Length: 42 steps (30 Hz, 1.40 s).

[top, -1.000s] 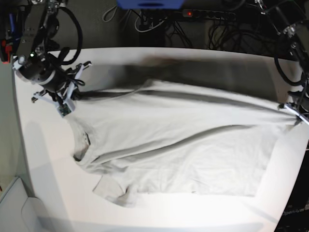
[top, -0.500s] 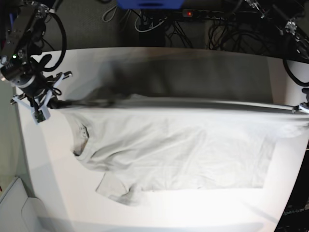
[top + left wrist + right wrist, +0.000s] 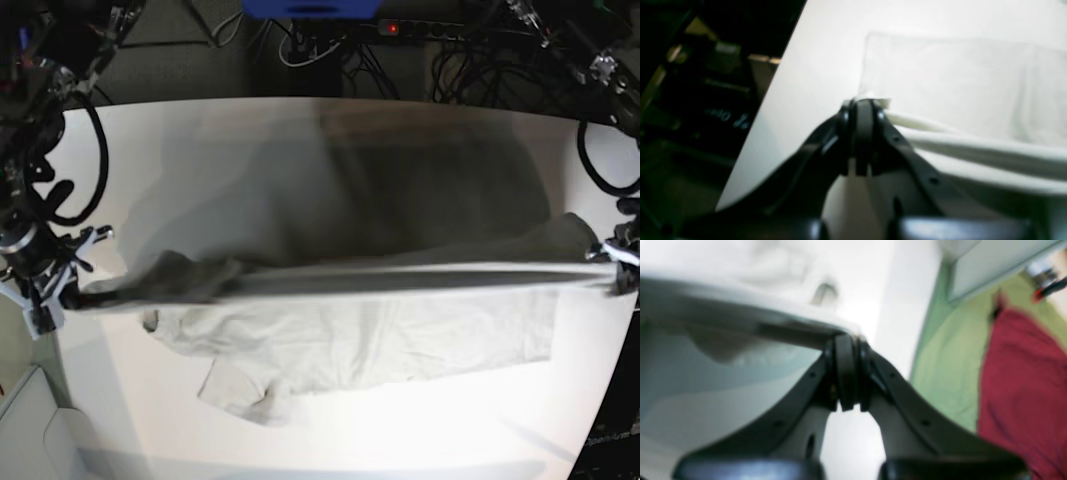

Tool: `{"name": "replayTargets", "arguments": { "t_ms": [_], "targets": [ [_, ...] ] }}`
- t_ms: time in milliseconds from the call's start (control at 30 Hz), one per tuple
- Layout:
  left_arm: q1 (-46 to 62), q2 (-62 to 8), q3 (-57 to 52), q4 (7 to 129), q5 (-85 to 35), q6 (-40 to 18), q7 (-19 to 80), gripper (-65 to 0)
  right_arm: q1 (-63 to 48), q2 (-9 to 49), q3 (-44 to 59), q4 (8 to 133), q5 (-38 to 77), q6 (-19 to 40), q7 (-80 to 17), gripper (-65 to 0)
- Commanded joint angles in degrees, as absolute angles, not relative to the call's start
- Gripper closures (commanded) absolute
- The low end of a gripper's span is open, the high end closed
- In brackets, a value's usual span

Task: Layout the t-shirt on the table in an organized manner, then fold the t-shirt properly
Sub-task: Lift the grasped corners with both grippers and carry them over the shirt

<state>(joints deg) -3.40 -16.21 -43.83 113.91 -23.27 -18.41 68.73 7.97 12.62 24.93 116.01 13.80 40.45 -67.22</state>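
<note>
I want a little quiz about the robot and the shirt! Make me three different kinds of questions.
1. True or false: both hands are shut on the t-shirt.
2. Which part of the shirt is raised off the table? A) the edge stretched between the left hand and the right hand B) the whole shirt C) none of it
3. Fill in: in the base view, a short ______ lies flat near the front of the table.

Key: 1 true. 2 A; the front part lies on the table. 3 sleeve.
</note>
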Motion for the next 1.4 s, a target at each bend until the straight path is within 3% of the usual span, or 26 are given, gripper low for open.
{"name": "replayTargets", "arguments": {
  "t_ms": [0, 433, 800, 1000, 1367],
  "targets": [
    [-4.97, -17.27, -42.86, 113.98, -22.64, -18.07, 67.91, -0.1, 10.77, 13.49, 25.19, 116.97, 13.14, 40.0, -67.3, 0.0],
    [-18.68, -16.75, -31.16, 109.93, -22.81, -17.98, 67.82, -0.1, 26.24, 13.23, 17.36, 116.79, 13.23, 40.0, -72.04, 0.0],
    [-20.97, -16.84, -31.25, 116.0, -23.87, -18.68, 67.65, -0.1, 28.26, 14.2, 17.54, 117.14, 13.32, 40.0, -67.38, 0.0],
    [-21.67, -18.95, -33.98, 116.18, -32.04, -18.42, 67.56, -0.1, 30.64, 14.81, 17.63, 117.14, 13.14, 40.0, -63.87, 0.0],
    [-32.84, -22.73, -35.38, 116.0, -37.49, -18.07, 67.74, -0.1, 41.1, 14.99, 17.71, 117.14, 13.05, 40.0, -63.34, 0.0]
  ]
}}
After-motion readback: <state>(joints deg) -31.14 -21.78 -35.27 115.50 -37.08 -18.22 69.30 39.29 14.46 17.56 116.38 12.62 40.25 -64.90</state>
